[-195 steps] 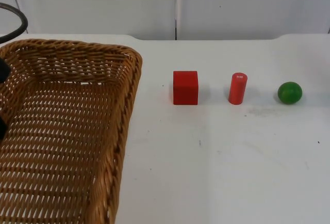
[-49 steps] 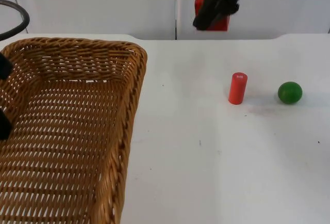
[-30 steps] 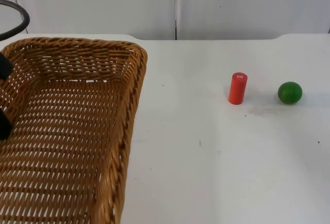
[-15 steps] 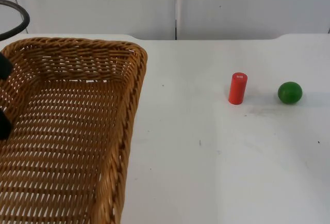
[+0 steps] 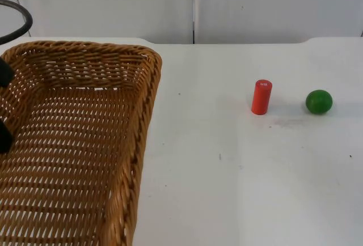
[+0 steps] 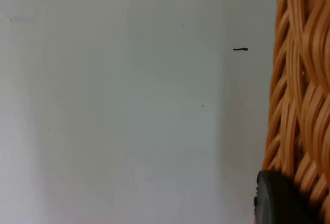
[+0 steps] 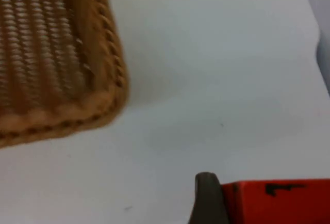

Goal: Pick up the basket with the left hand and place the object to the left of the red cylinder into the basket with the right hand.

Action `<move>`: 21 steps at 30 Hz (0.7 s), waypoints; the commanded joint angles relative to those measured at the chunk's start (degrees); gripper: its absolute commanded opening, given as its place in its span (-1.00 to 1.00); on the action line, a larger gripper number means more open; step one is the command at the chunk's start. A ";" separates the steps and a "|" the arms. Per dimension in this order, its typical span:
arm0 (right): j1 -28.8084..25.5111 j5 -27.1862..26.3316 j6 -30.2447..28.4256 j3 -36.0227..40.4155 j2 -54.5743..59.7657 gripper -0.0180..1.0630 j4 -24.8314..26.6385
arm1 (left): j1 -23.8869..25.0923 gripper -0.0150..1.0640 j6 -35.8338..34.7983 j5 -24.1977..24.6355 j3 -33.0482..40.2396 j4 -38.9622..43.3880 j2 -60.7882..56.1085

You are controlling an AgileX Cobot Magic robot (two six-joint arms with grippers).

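The woven basket (image 5: 74, 144) fills the left of the top view, with my left gripper (image 5: 3, 104) shut on its left rim. In the left wrist view a black fingertip (image 6: 278, 201) presses against the basket's rim (image 6: 299, 79) above the white table. The red cylinder (image 5: 261, 97) stands upright right of centre. No object lies to its left on the table. The red cube (image 7: 289, 198) is in my right gripper (image 7: 268, 206), which is shut on it, one fingertip (image 7: 207, 198) against its side. That wrist view looks down on a corner of the basket (image 7: 51, 53).
A green ball (image 5: 319, 102) lies to the right of the cylinder. The white table (image 5: 227, 183) stretches between the basket and the cylinder and ends at the grey partition wall (image 5: 193, 8) behind.
The red cube left the table in my right gripper, which rose at the back and went out of the top view. Over the last second nothing has moved there.
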 commanded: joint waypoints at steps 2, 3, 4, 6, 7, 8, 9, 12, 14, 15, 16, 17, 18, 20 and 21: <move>2.18 -0.11 2.30 0.26 -1.05 -0.97 0.01 | 0.18 -0.98 0.07 0.42 -0.36 -1.87 -0.46; 3.05 -0.11 3.06 1.03 -1.05 -0.97 0.01 | 0.18 -0.98 0.07 0.42 -0.36 -1.87 -0.46; 3.05 -0.11 3.06 1.03 -1.05 -0.97 0.01 | 0.18 -0.98 0.07 0.42 -0.36 -1.87 -0.46; 4.73 -0.11 3.42 3.71 -1.05 -0.97 0.01 | 0.18 -0.98 0.07 0.42 -0.36 -1.87 -0.46; 5.69 -1.38 3.59 5.45 -1.05 -0.97 0.01 | 0.18 -0.98 0.07 0.42 -0.36 -1.87 -0.46; 6.37 -2.31 4.13 6.58 -1.05 -0.97 0.01 | 0.18 -0.98 0.07 0.42 -0.36 -1.87 -0.46; 7.05 -3.79 4.42 7.80 -1.05 -0.97 0.01 | 0.18 -0.98 0.07 0.42 -0.36 -1.87 -0.46; 8.85 -6.35 5.21 10.37 -1.05 -0.97 0.01 | 0.18 -0.98 0.07 0.42 -0.36 -1.87 -0.46; 10.56 -10.03 5.37 12.56 -1.05 -0.97 0.01 | 0.18 -0.98 0.07 0.42 -0.36 -1.87 -0.46; 10.56 -10.03 5.37 12.56 -1.05 -0.97 0.01 | 0.18 -0.98 0.07 0.42 -0.36 -1.87 -0.46; 11.66 -11.90 5.79 13.64 -1.05 -0.97 0.01 | 0.18 -0.98 0.07 0.42 -0.36 -1.87 -0.46; 12.41 -13.54 6.52 14.72 -1.05 -0.97 0.01 | 0.18 -0.98 0.07 0.42 -0.36 -1.87 -0.46; 13.12 -15.69 7.08 15.64 -1.05 -0.97 0.01 | 0.18 -0.98 0.07 0.42 -0.36 -1.87 -0.46; 14.82 -19.67 8.16 17.60 -1.05 -0.97 0.22 | 0.18 -0.98 0.07 0.32 -0.36 -1.89 -0.46; 14.82 -19.67 8.16 17.60 -1.05 -0.97 0.22 | 0.18 -0.98 0.07 0.32 -0.36 -1.89 -0.46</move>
